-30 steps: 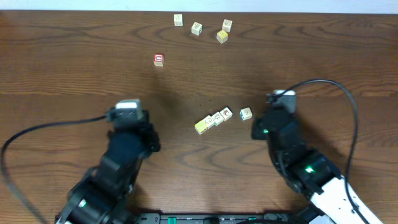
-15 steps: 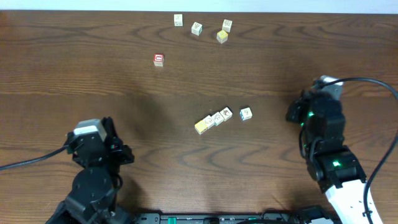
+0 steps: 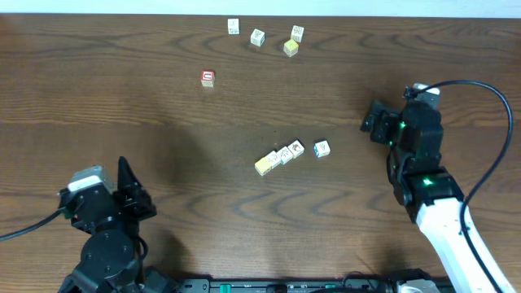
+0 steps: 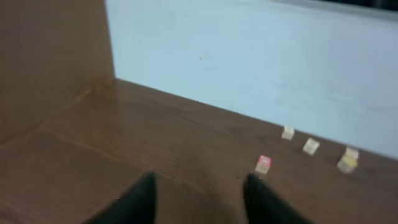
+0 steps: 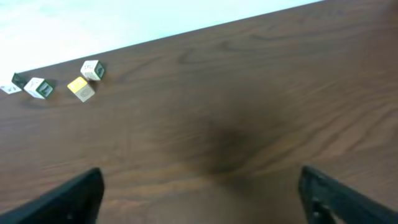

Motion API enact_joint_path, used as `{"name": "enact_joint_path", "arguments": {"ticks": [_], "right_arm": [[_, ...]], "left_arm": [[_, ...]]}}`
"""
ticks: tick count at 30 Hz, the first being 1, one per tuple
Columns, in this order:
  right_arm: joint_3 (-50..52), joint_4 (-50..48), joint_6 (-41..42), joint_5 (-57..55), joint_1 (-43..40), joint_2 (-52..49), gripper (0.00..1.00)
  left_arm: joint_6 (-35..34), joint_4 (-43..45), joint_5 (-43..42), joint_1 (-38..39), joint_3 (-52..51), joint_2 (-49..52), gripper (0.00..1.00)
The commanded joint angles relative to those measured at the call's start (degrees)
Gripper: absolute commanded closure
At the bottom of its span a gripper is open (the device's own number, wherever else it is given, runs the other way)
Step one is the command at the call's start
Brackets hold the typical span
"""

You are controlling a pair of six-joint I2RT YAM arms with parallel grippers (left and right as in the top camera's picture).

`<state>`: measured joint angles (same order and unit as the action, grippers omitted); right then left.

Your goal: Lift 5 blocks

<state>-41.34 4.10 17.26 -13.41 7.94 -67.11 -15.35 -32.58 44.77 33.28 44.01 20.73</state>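
Down at the bottom edge, the left tool [image 4: 199,190] shows two dark fingers [image 4: 140,200] spread apart, with nothing between them but bare worktop [image 4: 155,143]. Ahead and to the right, a red cube [image 4: 263,163] sits alone on the brown wood. Beyond it, near the far edge, are four pale blocks [image 4: 310,146]: one left, one middle, and a pair on the right, the yellowish one just in front of the cream one. Whether those two touch, can't call it. There's a pale blue wall [image 4: 249,56] behind and a brown panel [image 4: 50,56] standing at left. The picture is soft and the prints are unreadable.
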Motion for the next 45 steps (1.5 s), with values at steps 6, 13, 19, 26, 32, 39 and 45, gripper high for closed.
{"name": "enact_joint_path", "arguments": {"ticks": [6,13,19,26,32,39,45], "right_arm": [[-0.66,-4.52,-0.15,-0.22,-0.39,-3.02,0.01],[-0.66,-5.75,-0.17,1.33,-0.35,-0.81,0.01],[-0.66,-5.18,-1.95,3.3,-0.35,7.78,0.01],[-0.66,-0.2,-6.84,5.05,-0.37,20.0,0.01],[-0.66,3.78,-6.84,4.87,-0.37,22.1,0.01],[-0.66,12.63,-6.84,4.68,-0.39,21.99,0.01],[-0.66,11.61,-6.8,4.7,-0.35,21.99,0.01]], "left_arm": [[0.33,0.26,2.89,0.0,1.36,-0.37,0.26],[0.33,0.26,2.91,0.0,1.36,-0.37,0.25],[0.35,0.26,2.93,0.0,1.36,-0.37,0.25],[0.33,0.28,2.91,0.0,1.36,-0.37,0.25],[0.33,0.26,2.93,0.0,1.36,-0.37,0.25],[0.33,0.28,2.93,0.0,1.36,-0.37,0.25],[0.33,0.24,2.91,0.0,1.36,-0.37,0.24]]}}
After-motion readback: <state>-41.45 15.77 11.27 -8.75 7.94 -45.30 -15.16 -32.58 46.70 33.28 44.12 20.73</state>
